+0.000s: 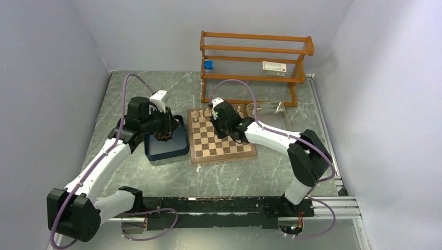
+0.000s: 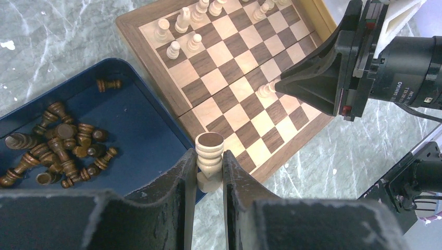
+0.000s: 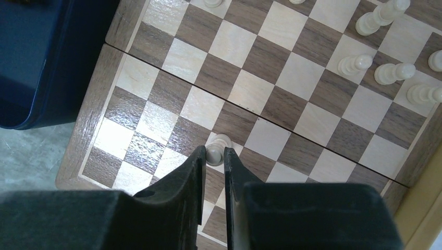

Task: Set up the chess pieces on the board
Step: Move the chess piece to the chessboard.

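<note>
The chessboard (image 1: 221, 139) lies at the table's middle, with several cream pieces (image 1: 198, 115) along its far rows. My left gripper (image 2: 209, 169) is shut on a cream piece (image 2: 209, 153), held upside down over the blue tray's right edge, near the board's corner. My right gripper (image 3: 213, 156) is shut on a cream pawn (image 3: 216, 148) over the board's middle; it also shows in the left wrist view (image 2: 267, 89). Several dark brown pieces (image 2: 57, 148) lie heaped in the dark blue tray (image 2: 135, 114).
A wooden rack (image 1: 253, 65) stands behind the board, holding a blue box (image 1: 209, 64) and a white box (image 1: 274, 66). A shallow tan tray (image 1: 271, 108) lies right of the board. The blue tray (image 1: 167, 143) touches the board's left side.
</note>
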Available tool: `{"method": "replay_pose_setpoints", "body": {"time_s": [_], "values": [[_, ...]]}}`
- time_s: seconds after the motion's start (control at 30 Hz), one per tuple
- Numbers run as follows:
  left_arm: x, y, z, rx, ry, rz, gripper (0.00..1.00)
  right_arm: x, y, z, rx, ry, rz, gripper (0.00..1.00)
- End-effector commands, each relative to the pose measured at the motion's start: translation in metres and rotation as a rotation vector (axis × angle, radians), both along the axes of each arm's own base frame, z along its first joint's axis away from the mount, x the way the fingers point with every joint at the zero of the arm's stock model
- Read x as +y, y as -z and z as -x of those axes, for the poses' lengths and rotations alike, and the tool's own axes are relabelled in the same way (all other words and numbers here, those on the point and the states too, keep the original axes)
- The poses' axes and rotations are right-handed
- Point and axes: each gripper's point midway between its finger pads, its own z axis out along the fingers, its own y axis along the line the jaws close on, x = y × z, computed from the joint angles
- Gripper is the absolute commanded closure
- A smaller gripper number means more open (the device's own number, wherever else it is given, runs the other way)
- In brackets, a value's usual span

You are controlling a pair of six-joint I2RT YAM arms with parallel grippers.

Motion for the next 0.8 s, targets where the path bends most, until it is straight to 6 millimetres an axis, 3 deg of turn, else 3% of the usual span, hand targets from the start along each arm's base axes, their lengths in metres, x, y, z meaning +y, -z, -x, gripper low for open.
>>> {"method": "replay_pose_setpoints", "body": {"time_s": [0.0,0.3,0.77], "values": [[0.007,-0.005,-0.002,-0.030,-0.018,-0.015,0.75,0.000,-0.009,-0.006,-0.022,0.017,-0.006,0.88],[0.007,-0.005,-0.002,-0.031,-0.019,-0.015,0.75,-0.001,-0.027,-0.030,-0.072,0.056,-0.036,0.91],[0.007,-0.007,-0.002,-0.039,-0.018,-0.015,0.75,-0.007,-0.041,-0.096,-0.109,0.144,-0.026,0.93]]}}
